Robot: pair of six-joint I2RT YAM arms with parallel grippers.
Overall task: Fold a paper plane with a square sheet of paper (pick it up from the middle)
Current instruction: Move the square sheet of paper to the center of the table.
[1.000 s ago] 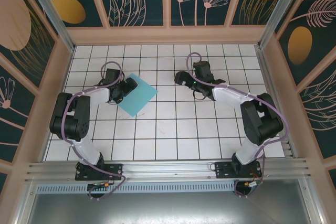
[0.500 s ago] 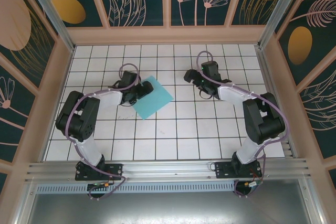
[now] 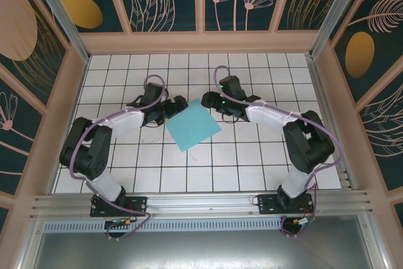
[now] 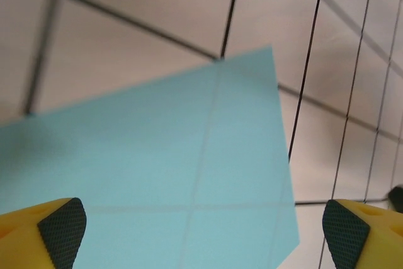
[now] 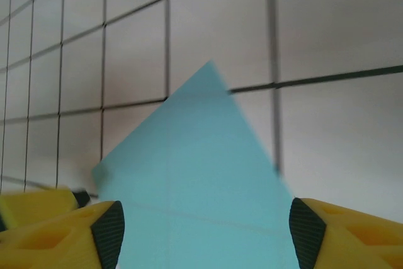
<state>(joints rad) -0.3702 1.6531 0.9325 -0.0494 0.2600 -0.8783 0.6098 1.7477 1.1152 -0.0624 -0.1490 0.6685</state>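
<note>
The square sheet of paper [image 3: 192, 124] is turquoise and lies flat and unfolded on the white tiled table [image 3: 252, 155], turned like a diamond; no paper plane shape is in view. My left gripper [image 3: 175, 106] is at the sheet's left corner, open. In the left wrist view the sheet [image 4: 157, 168] spreads out ahead between the wide-apart fingertips [image 4: 61, 231]. My right gripper [image 3: 211, 102] is raised at the sheet's far corner, open. In the right wrist view the sheet [image 5: 195, 181] runs between its fingertips [image 5: 306, 231], which stand apart from each other.
Patterned walls with wooden frames [image 3: 201, 41] close in the table at the back and both sides. An aluminium rail [image 3: 201, 203] runs along the near edge by the arm bases. Bare tiles [image 3: 208, 171] lie between the sheet and the bases.
The sheet has slid right and nearer with my left gripper alongside it. My right gripper has swung left to the sheet's far corner, and its jaws have narrowed somewhat.
</note>
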